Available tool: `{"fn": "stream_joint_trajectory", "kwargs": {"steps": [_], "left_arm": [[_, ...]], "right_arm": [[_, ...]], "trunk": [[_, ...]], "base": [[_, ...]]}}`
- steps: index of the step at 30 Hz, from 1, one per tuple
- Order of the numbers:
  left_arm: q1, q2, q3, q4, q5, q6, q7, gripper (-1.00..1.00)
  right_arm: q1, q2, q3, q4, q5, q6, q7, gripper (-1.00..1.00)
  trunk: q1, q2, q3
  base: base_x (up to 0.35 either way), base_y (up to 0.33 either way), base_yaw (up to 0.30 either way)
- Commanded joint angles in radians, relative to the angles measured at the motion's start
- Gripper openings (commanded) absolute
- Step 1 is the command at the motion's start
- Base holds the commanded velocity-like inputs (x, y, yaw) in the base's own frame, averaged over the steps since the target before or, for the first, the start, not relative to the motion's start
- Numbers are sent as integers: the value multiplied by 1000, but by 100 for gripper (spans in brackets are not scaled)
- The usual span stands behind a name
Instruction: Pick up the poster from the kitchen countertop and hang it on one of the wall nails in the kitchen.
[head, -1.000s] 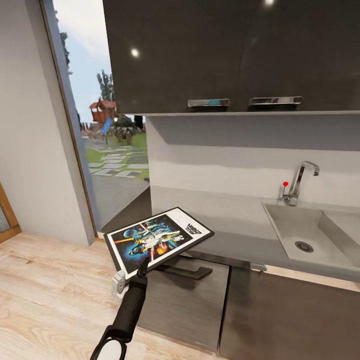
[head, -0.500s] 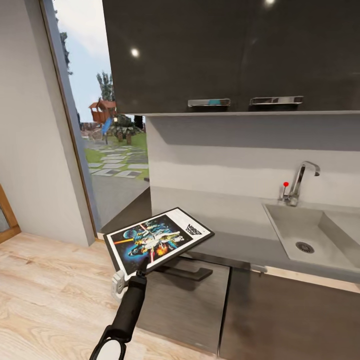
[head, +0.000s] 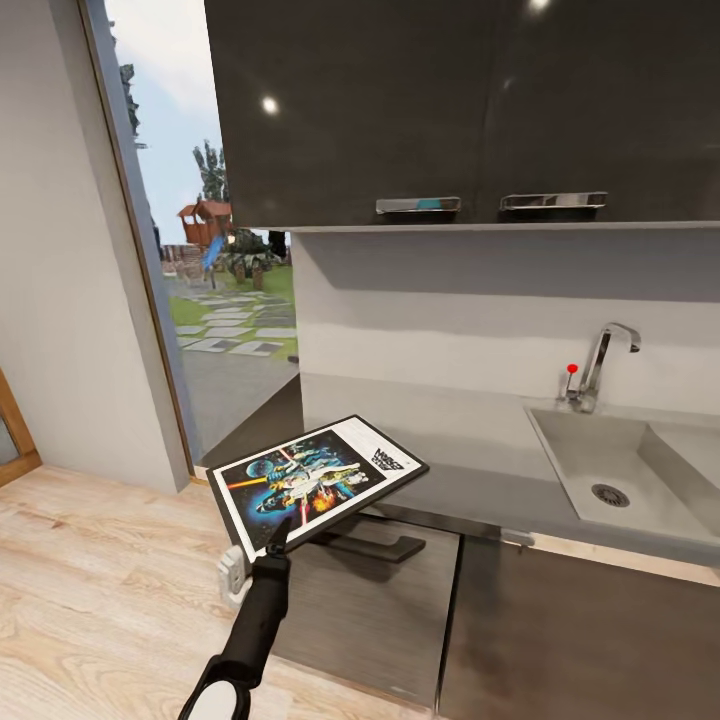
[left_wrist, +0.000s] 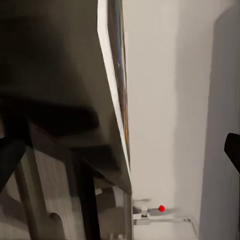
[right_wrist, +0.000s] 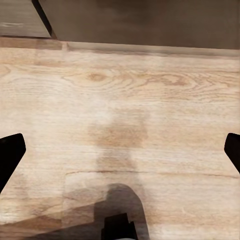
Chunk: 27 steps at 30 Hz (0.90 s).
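The black-framed Star Wars poster lies tilted at the left end of the light-grey countertop, its near corner jutting out past the cabinet front. My left gripper is at that near lower edge. In the left wrist view the poster shows edge-on between the widely spread fingers of the left gripper, which is open. My right gripper hangs open over the wooden floor with nothing between its fingers. The wall nail is out of view.
The sink and chrome tap with a red knob sit at the right of the counter. Dark upper cabinets hang above. A tall window and grey wall stand to the left, over wood flooring.
My left gripper has drawn back a little from under the poster's near edge, toward me. The poster has not moved.
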Motion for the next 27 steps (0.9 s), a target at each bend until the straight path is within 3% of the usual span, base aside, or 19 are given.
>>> {"fn": "stream_joint_trajectory", "kwargs": {"steps": [1, 27], "left_arm": [[0, 0, -1, 0, 13, -4, -4, 100], [0, 0, -4, -1, 23, -1, -4, 100]], "right_arm": [[-1, 0, 0, 1, -3, -4, -1, 100], [0, 0, 0, 1, -2, -4, 0, 100]], "trunk": [[0, 0, -1], [0, 0, -1]], "base": [[0, 0, 0], [15, 0, 0]]}}
